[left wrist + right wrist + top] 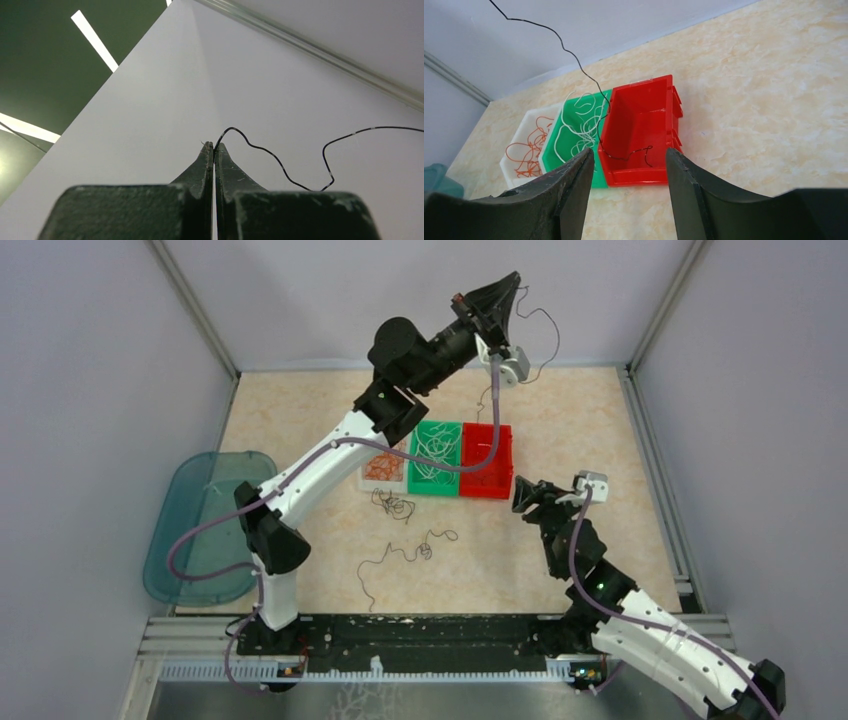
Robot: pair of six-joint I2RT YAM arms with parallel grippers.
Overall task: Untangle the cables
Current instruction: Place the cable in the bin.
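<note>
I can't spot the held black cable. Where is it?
Top view: the black cable hangs from the shut left gripper at the far wall, lower end inside the red bin.

**Bright, even, diffuse light**

Top view: soft overhead light, faint shadows on the table (pixel 300 410), no glare. Left wrist view: ceiling light strips (pixel 94 40) blown out at left; black cable (pixel 261 150) sharp, left gripper (pixel 214 146) slightly soft. Right gripper (pixel 629 152) fingers soft up close.

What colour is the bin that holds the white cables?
The bin is green, clearest in the right wrist view.
</note>
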